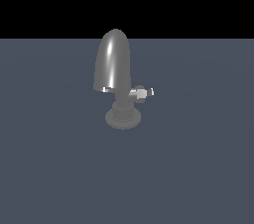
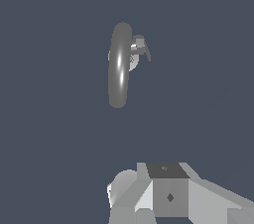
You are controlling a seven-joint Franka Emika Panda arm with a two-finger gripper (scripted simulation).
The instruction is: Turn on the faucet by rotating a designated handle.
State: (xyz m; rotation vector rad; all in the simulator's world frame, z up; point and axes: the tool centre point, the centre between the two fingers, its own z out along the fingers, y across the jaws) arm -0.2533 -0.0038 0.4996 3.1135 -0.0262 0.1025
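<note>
The handle [image 1: 143, 92] looks small, stiff and slick; I'd pinch its white tip. My jaws' opening: cannot tell.

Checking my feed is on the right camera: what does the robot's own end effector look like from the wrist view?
Only part shows: blocky, faceted light-grey end effector housing with a darker grey square face bearing a small black diamond mark, plus a rounded pale bulge beside it. No cables visible; fingertips are out of frame.
</note>
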